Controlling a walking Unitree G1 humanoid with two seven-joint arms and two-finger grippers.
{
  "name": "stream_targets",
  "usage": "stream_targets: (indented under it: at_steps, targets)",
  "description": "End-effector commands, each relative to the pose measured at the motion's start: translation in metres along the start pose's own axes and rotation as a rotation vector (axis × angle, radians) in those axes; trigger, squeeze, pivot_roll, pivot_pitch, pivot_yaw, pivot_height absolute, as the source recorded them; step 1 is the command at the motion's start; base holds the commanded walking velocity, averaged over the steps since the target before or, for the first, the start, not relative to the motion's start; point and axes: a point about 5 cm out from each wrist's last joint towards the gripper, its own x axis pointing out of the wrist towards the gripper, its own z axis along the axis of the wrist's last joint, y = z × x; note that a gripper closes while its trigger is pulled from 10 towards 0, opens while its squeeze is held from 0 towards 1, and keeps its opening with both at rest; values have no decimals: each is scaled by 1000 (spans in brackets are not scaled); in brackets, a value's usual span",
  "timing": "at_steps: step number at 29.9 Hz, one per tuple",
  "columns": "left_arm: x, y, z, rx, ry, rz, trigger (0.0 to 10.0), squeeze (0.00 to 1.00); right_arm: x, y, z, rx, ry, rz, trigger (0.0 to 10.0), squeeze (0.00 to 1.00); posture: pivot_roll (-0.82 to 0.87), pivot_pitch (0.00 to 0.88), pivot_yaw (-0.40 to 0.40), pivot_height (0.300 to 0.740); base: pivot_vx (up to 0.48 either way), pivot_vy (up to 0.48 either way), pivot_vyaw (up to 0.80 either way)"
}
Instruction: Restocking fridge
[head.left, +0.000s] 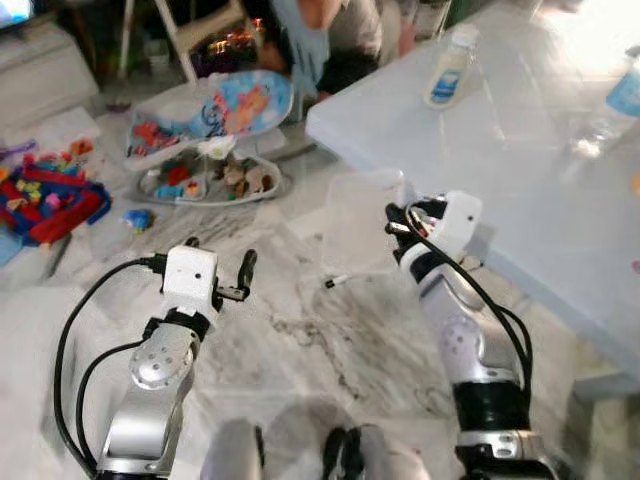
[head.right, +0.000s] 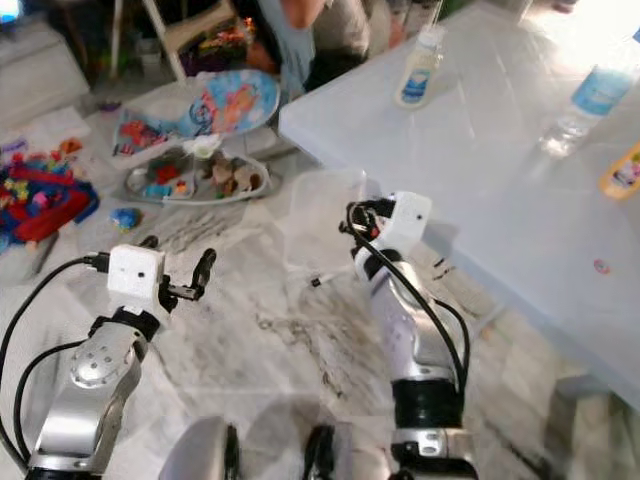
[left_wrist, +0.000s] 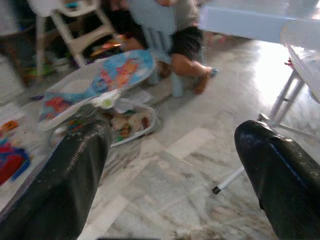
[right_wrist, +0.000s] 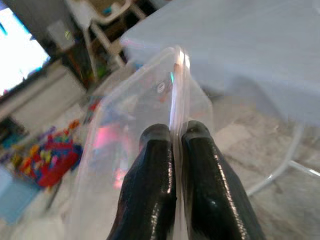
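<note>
A clear plastic container (head.left: 360, 222) hangs in the air in front of the pale blue table (head.left: 520, 180), over the marble floor. My right gripper (head.left: 398, 226) is shut on the container's thin wall (right_wrist: 150, 95); the two black fingers (right_wrist: 150, 165) pinch it between them. My left gripper (head.left: 218, 256) hovers low on the left, apart from the container, open and empty. Its two fingertips (left_wrist: 75, 165) stand wide apart. On the table stand a white bottle (head.left: 447, 68), a water bottle (head.left: 615, 105) and an orange bottle (head.right: 622, 172).
A person (head.left: 330, 30) sits on a small blue seat at the back. A baby bouncer (head.left: 225, 115) with toys lies ahead on the left, and coloured blocks (head.left: 50, 195) lie at the far left. The table's white legs (left_wrist: 280, 100) stand on the right.
</note>
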Motion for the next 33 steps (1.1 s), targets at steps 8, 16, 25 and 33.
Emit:
stream_targets:
  at_steps: [8, 16, 25, 33]
  targets:
    - [-3, 0, -3, 4, 9, 6, 10000, 0, 3, 10, 2, 3, -12, 37, 10000, 0, 98, 123, -79, 740, 0, 0, 800]
    - [-3, 1, -4, 8, 13, 13, 10000, 0, 2, 13, -1, 19, 5, 65, 10000, 0, 97, 130, -78, 740, 0, 0, 800]
    - [-3, 2, -6, 15, 19, 29, 10000, 0, 1, 18, -3, 33, 28, 123, 10000, 0, 98, 127, -82, 740, 0, 0, 800]
    - [-3, 19, -10, 37, 52, 151, 10000, 0, -1, 26, -3, 28, 34, 194, 10000, 0, 108, 132, -78, 740, 0, 0, 800]
